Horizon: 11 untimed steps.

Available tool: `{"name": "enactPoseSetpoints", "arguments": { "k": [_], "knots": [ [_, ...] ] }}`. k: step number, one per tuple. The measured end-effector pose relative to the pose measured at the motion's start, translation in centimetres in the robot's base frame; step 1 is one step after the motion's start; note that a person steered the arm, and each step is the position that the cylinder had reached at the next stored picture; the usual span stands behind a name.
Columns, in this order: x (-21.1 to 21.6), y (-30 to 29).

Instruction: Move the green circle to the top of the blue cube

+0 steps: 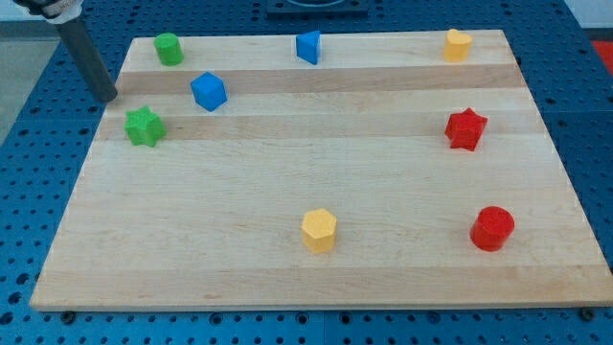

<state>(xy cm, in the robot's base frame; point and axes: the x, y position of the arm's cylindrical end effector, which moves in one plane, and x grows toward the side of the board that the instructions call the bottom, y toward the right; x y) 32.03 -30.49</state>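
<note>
The green circle sits at the board's top left corner. The blue cube lies below and to the right of it, a short gap apart. My tip is at the board's left edge, left of the blue cube, below-left of the green circle and just above the green star. It touches no block.
A second blue block sits at the top middle, a yellow block at the top right. A red star is at the right, a red circle at the lower right, a yellow hexagon at the bottom middle. The wooden board rests on a blue perforated table.
</note>
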Motion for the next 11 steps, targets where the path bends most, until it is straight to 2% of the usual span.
{"name": "enactPoseSetpoints", "arguments": {
  "k": [4,6,9,11],
  "knots": [
    [-12.3,1.9],
    [-12.4,5.5],
    [-12.3,4.5],
    [-10.2,5.8]
  ]
}}
